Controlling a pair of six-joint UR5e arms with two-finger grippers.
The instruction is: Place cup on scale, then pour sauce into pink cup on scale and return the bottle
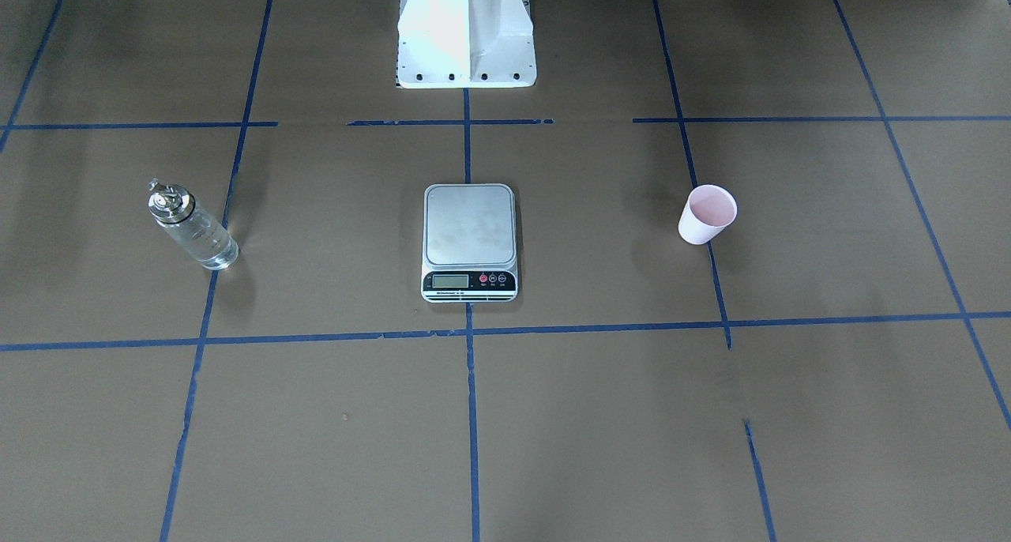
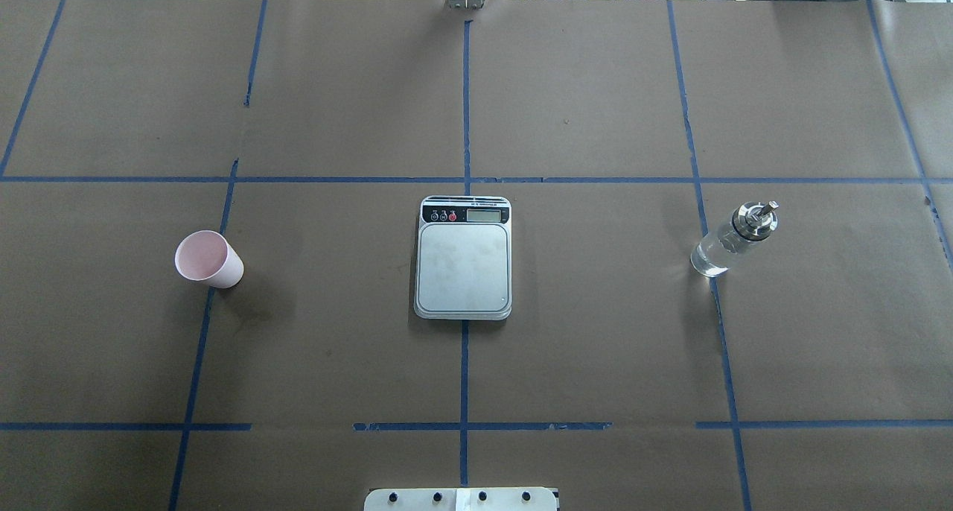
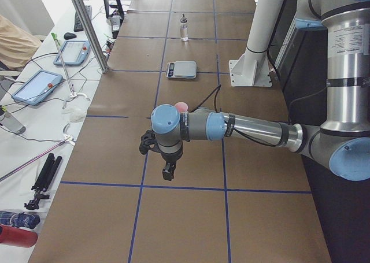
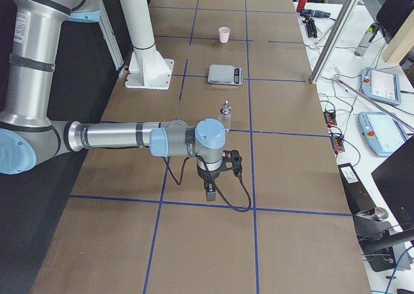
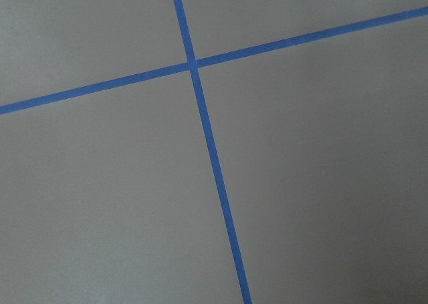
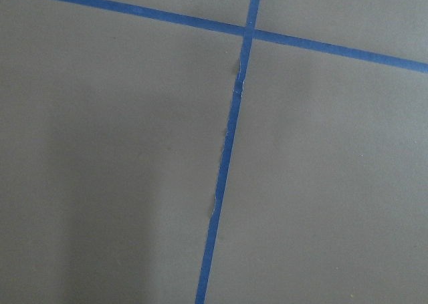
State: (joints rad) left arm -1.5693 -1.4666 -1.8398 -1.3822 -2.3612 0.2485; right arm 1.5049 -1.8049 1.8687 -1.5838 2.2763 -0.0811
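Observation:
The pale pink cup (image 2: 208,259) stands upright on the brown table cover, left of the scale (image 2: 463,258) in the overhead view, with nothing on the scale's steel platform. The glass bottle (image 2: 733,239) with its silver pourer cap stands upright to the scale's right, holding clear sauce (image 1: 207,247). My left gripper (image 3: 167,170) shows only in the exterior left view, hanging over the table short of the cup (image 3: 181,106); I cannot tell its state. My right gripper (image 4: 210,192) shows only in the exterior right view, short of the bottle (image 4: 226,116); cannot tell its state either. Both wrist views show only paper and blue tape.
The white robot pedestal (image 1: 466,36) stands behind the scale. Blue tape lines (image 2: 464,109) grid the brown paper. An aluminium post (image 3: 87,26), tablets (image 3: 34,85) and cables lie on the side bench beyond the table's far edge.

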